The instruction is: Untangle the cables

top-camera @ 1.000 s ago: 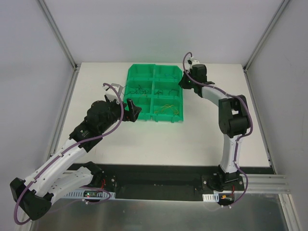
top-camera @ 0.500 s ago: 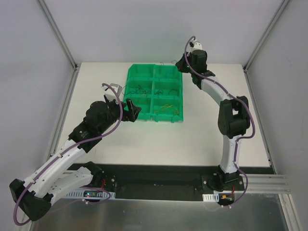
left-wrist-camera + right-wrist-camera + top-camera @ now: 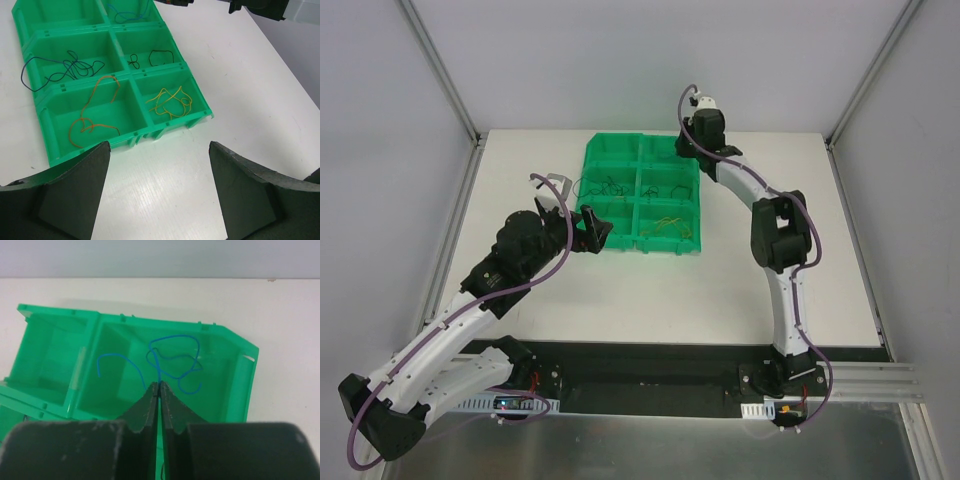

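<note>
The cables lie sorted in a green six-compartment bin. In the left wrist view, a blue cable lies far right. Dark blue and black cables are middle left and black loops middle right. An orange cable lies near left and yellow-green ones near right. My right gripper hangs over the far right compartment, shut with the blue cable pinched at its tips. The cable's loops trail over the compartment floor. My left gripper stands open and empty over the table by the bin's near edge.
The far left compartment holds nothing. White table surrounds the bin, with metal frame posts at the back corners. My left arm lies left of the bin, and the right arm arches along its right side.
My right arm has swung left, from beside the bin's far right corner to over the far right compartment. The left arm and its open gripper have not moved.
</note>
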Robot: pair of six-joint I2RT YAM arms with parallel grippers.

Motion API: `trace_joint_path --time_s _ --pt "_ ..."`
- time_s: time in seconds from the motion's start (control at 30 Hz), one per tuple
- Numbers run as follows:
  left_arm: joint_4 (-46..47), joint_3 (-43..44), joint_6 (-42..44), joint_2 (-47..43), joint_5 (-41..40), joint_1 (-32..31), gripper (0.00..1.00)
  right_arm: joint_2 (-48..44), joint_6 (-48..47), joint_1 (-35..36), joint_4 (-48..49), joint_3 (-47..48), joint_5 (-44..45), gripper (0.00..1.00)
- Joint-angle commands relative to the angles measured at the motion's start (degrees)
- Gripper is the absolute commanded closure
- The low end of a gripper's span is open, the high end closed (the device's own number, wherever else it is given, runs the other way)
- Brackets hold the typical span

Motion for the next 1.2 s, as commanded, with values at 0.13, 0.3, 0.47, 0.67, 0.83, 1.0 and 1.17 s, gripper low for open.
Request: trace_joint_path --time_s 0.13,0.3,0.47,0.67,0.83,1.0,1.17 --pt "2.1 1.1 0.0 -0.4 0.9 0.6 0.21 -4.9 -5.1 2.2 -6.2 2.5 5.1 0.63" --pt "2.1 1.2 0.0 0.0 0.9 0.7 0.21 -10.2 -5.3 3.1 -17.8 3.8 8.7 0.46" --pt "2.1 1.2 -0.1 0.5 1.1 0.7 0.21 -27.3 -4.8 4.9 -16.8 -16.2 13.2 0.38" --pt "2.0 1.2 0.0 1.0 1.1 0.8 0.21 -54.0 -0.1 6.3 -13.6 -46.4 12.2 0.27" --pt "2.0 1.2 0.2 1.4 1.3 0.9 0.21 -77.2 -0.9 6.5 -13.4 -65.1 13.1 0.09" --pt "3.3 0.8 1.8 0.3 1.7 1.0 0.21 -98.1 -1.6 6.5 -20.9 -70.3 16.6 0.04" --pt "12.3 -4.8 5.2 -5.7 4.8 0.9 0.16 -114.2 -0.3 6.5 -20.7 -74.5 15.6 0.04"
